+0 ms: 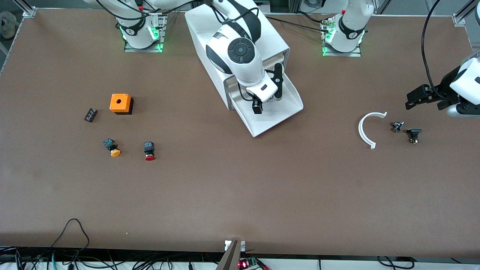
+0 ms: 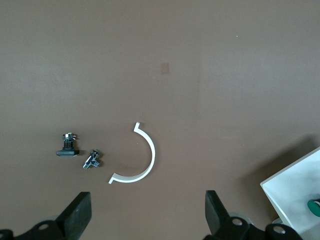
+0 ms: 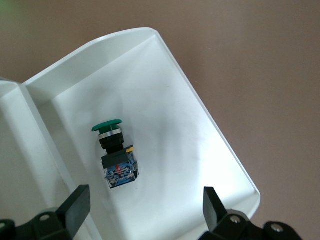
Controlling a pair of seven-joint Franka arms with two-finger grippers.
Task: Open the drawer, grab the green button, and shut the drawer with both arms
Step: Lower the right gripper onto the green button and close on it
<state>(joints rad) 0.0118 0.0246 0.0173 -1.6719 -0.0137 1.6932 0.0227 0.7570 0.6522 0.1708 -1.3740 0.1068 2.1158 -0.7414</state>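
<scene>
Button [image 3: 114, 150] lies in the pulled-out drawer [image 1: 290, 112] under your wide-open right gripper [image 3: 142, 207]; descend straddling its black body; left gripper [image 2: 147, 212] waits, open.

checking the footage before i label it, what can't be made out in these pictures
- Green button: hidden in the front view by the right gripper over the open drawer.
- Left gripper: its arm is cut off by the front view's edge.
- Two small black parts beside the white arc: too small to identify.
</scene>
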